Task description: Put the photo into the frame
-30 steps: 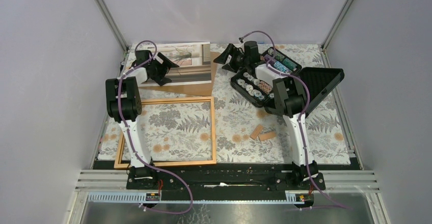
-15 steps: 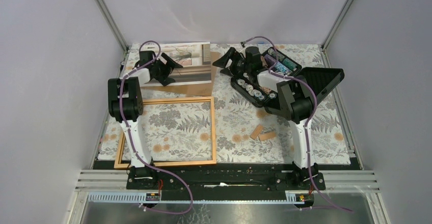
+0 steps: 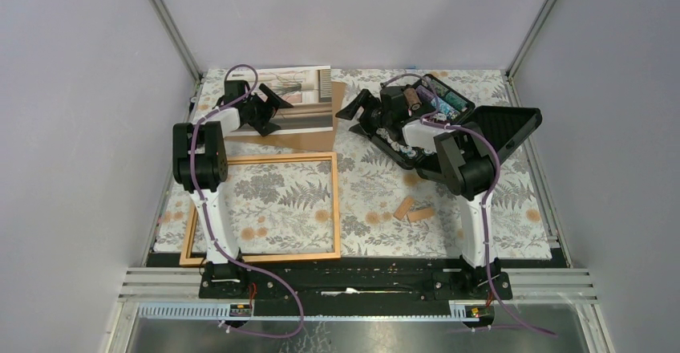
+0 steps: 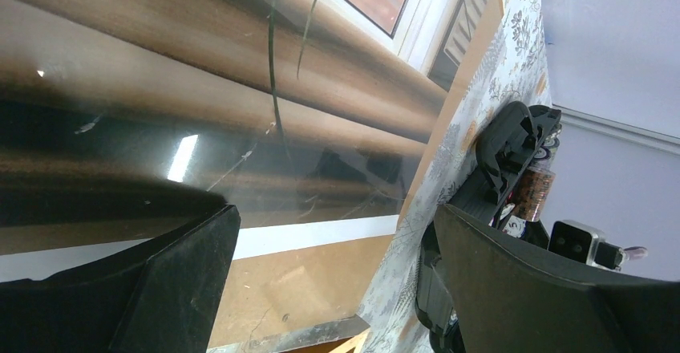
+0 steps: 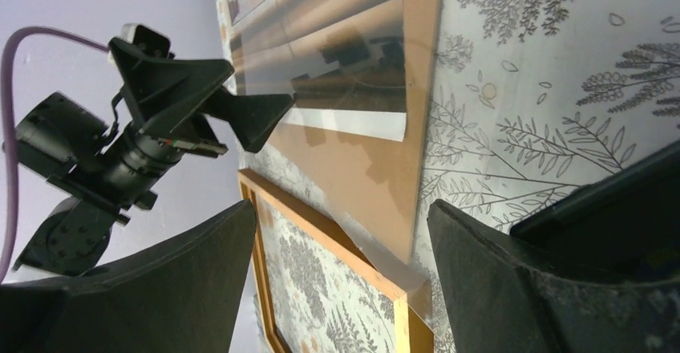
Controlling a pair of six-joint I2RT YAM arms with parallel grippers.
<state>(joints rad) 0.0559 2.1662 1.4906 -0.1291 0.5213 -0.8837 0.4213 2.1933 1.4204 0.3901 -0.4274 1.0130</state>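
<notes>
Shifting slightly toward the arm bases since a second ago, the right arm is now holding the right gripper's fingers between the open black plastic case point(image 3: 497, 128) and the print. The left gripper point(image 3: 277, 116) is reaching slightly farther over that print than before.

The large rectangular paper photo point(image 3: 309, 96), with its spindly plant and beige-brown bands, is lying picture side up at the far left of the table. It is resting on the plain brown backing board point(image 3: 313, 138), whose bare near strip is showing below the photo's white margin. The large rectangular frame point(image 3: 335, 208), with its thin orange-tan wooden border, is lying flat nearer the arm bases. Its far rail is sitting just beside the board's near edge, and the grey floral tablecloth point(image 3: 369, 184) is showing through its opening, so the photo is lying outside it.

In the left wrist view, the left gripper is hanging low over the photo's glossy surface with its fingers spread wide and nothing between them. The right gripper's fingers are also standing well apart and holding nothing, pointing toward the photo's right edge from over the cloth.

Two small tan wooden blocks point(image 3: 413, 208) are lying side by side on the cloth, right of the frame.
</notes>
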